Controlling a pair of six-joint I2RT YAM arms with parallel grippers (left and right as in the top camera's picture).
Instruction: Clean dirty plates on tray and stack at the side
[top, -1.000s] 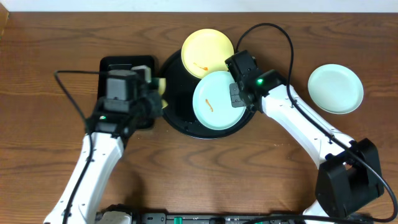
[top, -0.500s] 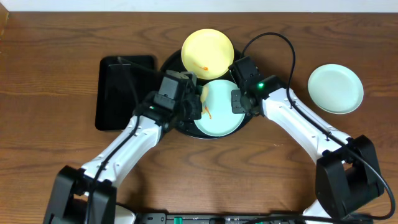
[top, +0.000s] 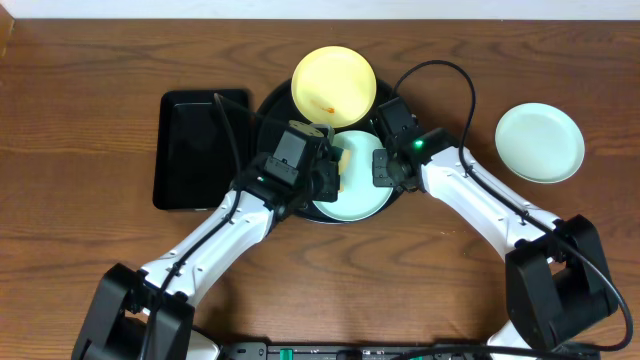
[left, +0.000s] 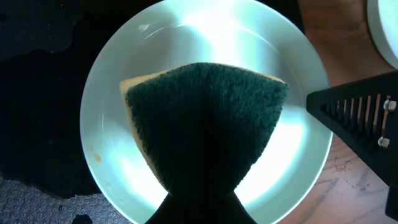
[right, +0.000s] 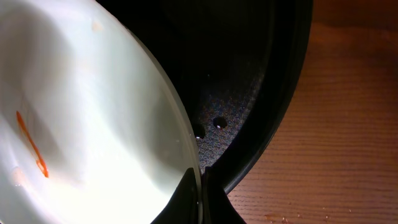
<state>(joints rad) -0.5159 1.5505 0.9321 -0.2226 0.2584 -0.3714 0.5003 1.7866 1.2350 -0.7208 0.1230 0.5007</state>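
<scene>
A brown wood-grain counter (top: 80, 110) is seen from overhead. Three things are set directly on it: a rectangular black tray (top: 190, 150) at the left, the round black tray (top: 278, 108) just beside it at the middle, and, well apart at the right, one mint-green plate (top: 540, 143) laid on bare wood.

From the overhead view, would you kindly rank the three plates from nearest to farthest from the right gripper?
1. Gripped mint plate, its rim held in the right gripper.
2. Yellow plate, up-left, on the far side of the tray.
3. Side mint plate, off the tray, far right.
</scene>
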